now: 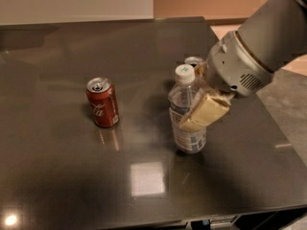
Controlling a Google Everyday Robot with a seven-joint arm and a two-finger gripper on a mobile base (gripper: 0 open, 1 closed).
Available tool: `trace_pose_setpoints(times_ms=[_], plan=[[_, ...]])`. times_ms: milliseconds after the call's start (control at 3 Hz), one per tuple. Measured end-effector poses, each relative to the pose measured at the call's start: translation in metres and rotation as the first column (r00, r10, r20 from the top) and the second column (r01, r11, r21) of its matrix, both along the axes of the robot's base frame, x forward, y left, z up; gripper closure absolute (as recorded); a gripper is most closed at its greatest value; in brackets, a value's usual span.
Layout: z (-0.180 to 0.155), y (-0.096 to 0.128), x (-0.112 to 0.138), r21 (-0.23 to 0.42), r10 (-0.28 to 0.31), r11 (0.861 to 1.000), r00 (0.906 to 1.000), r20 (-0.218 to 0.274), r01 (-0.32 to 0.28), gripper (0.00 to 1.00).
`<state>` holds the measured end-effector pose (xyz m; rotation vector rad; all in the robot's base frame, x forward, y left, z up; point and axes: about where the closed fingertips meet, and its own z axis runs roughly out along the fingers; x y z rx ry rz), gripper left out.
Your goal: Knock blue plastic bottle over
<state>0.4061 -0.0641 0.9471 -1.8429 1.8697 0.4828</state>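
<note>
Contact step: gripper touches the blue plastic bottle, which stands upright mid-table, right of the red can. Gripper spread: you cannot tell. Next you need 1 firm sideways shove.
</note>
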Motion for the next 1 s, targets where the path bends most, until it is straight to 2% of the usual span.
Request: trace_pose_setpoints(times_ms=[333,667,1000], plan=[[0.013,-0.017,0.002,-0.192,0.042,0.981,0.9990,0.016,-0.038,1.00],[0.000,-0.036,0.004,-0.375,0.089,0.923,0.9960,-0.001,-0.083,1.00],[-0.025,-0.047,0.004,-0.489,0.119,0.864,0.9923,-0.034,-0.120,1.00]])
